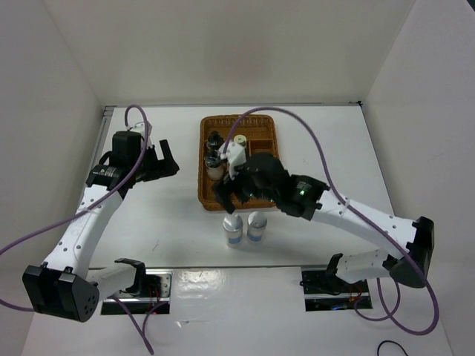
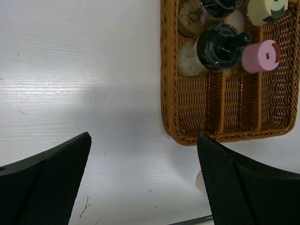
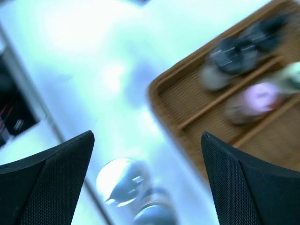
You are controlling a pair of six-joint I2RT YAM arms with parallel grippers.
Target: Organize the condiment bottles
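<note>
Two silver-topped, blue-banded condiment bottles [image 1: 233,231] [image 1: 257,226] stand on the table just in front of the wicker tray [image 1: 261,137]. In the tray are two black-capped bottles [image 2: 218,47] [image 2: 220,5], a pink-capped one [image 2: 261,56] and a yellow-green-capped one [image 2: 267,10]. My right gripper [image 1: 231,199] hangs open above the tray's near edge. In its blurred wrist view the silver tops [image 3: 119,183] lie below the open right gripper [image 3: 147,178], which holds nothing. My left gripper [image 1: 167,165] is open over bare table left of the tray [image 2: 187,117], its fingers [image 2: 47,178] empty.
White walls close the table at the back and both sides. The tray's dividers [image 2: 216,103] split it into long compartments, and its near ends hold nothing. Purple cables loop above both arms. Two floor openings [image 1: 141,285] sit by the arm bases.
</note>
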